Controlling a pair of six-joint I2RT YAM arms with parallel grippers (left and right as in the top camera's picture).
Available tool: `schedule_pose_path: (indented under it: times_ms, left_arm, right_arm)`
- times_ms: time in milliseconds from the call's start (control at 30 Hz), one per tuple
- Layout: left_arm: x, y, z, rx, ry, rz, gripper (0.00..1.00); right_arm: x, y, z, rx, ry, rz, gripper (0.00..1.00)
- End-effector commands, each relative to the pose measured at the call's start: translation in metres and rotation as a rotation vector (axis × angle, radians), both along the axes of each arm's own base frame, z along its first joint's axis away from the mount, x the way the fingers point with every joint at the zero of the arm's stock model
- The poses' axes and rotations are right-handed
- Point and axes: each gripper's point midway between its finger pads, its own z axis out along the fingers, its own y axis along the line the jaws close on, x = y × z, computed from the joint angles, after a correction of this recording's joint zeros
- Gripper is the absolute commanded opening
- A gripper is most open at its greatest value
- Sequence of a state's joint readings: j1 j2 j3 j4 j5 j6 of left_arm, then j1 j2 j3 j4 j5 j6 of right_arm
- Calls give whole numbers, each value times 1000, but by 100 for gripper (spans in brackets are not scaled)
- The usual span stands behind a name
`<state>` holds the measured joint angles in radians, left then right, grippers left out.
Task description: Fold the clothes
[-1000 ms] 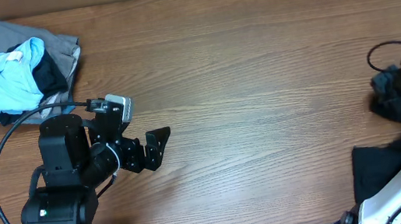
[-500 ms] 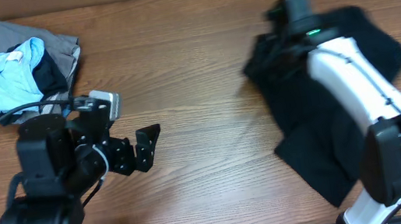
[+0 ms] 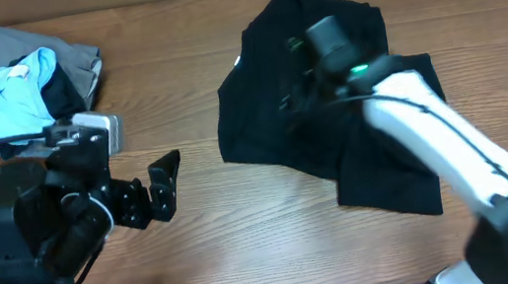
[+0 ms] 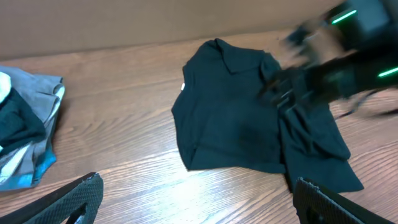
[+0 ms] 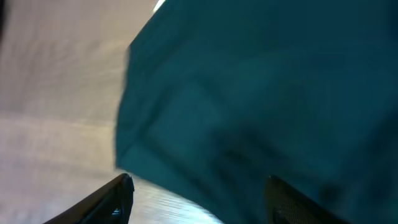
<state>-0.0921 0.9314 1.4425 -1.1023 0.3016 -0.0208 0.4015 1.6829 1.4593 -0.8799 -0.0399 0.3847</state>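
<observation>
Where a second ago it was bunched off at the right edge, the black shirt (image 3: 265, 111) now lies right of centre on the tabletop (image 3: 251, 262). It was swept there by the right arm, and its collar points towards the far edge. It's rumpled, so I'd say it needs flattening before any fold. That arm reaches well above the cloth, the right pincer (image 5: 199, 202) spread and holding nothing. The left pincer (image 4: 205, 208) has drawn back towards the light-blue garment (image 3: 4, 102), fingers wide apart.
</observation>
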Motion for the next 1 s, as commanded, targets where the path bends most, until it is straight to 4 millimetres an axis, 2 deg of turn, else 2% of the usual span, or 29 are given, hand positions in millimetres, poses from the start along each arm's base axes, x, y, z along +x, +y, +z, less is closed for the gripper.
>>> schedule_pose_path:
  times_ms: [0,133,300,433,533,667,733,833,967]
  left_arm:
    - [21,-4,-28,3,106,2,100]
    - [46,-23,-75,7,282,-58,100]
    - [84,-53,-136,22,454,-136,100]
    - [111,-83,-182,-34,551,-219,100]
    - [126,-96,-230,-36,647,-237,82]
    - [131,-101,-279,-38,766,-197,80]
    - [133,-97,-300,-12,804,-171,80]
    - [134,-89,-325,29,851,-128,80]
    - [136,-90,-346,43,877,-105,75]
  right_arm:
    - [5,-48,77,41,-171,-130,70]
    - [-14,-87,114,72,-227,-211,73]
    - [-40,-117,131,66,-236,-278,78]
    - [-54,-125,123,66,-172,-322,84]
    - [-59,-126,113,51,-121,-323,86]
    - [-61,-127,104,39,-82,-323,86]
    - [-62,-127,100,35,-67,-323,86]
    - [-61,-127,97,32,-57,-324,86]
    - [-59,-126,92,27,-40,-324,86]
